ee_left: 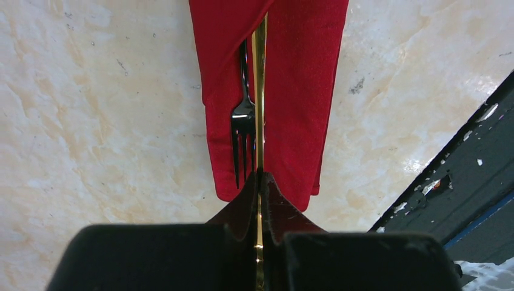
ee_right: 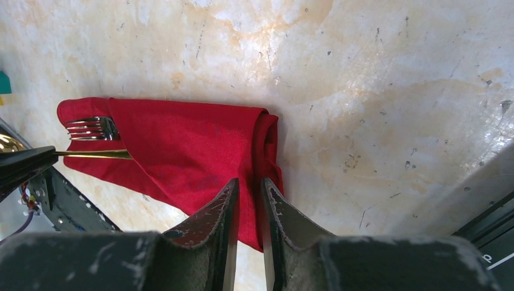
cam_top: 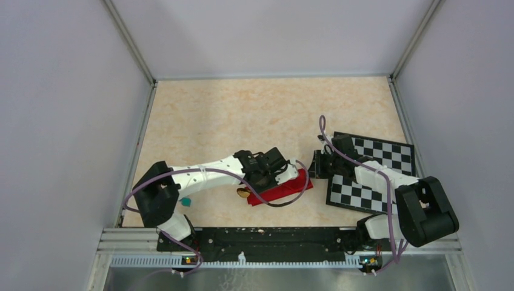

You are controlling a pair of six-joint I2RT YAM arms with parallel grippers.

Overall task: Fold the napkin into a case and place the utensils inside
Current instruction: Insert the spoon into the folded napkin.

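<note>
The red napkin is folded into a narrow case (cam_top: 283,189) lying on the table between the arms. A dark fork (ee_left: 242,115) sits in its open end with the tines sticking out. My left gripper (ee_left: 259,177) is shut on a thin gold utensil (ee_left: 259,91), whose handle runs into the case beside the fork; its gold head (cam_top: 242,193) shows behind the gripper. My left gripper (cam_top: 253,188) is at the case's left end. My right gripper (ee_right: 248,185) hovers over the rolled far end of the case (ee_right: 182,151) with its jaws a narrow gap apart, holding nothing. The fork (ee_right: 91,128) and gold handle (ee_right: 91,154) show there too.
A black-and-white chequered mat (cam_top: 376,173) lies at the right under my right arm. A small teal block (cam_top: 186,200) sits by the left arm's base. The dark base rail (ee_left: 460,182) runs close along the near side. Enclosure walls stand on three sides.
</note>
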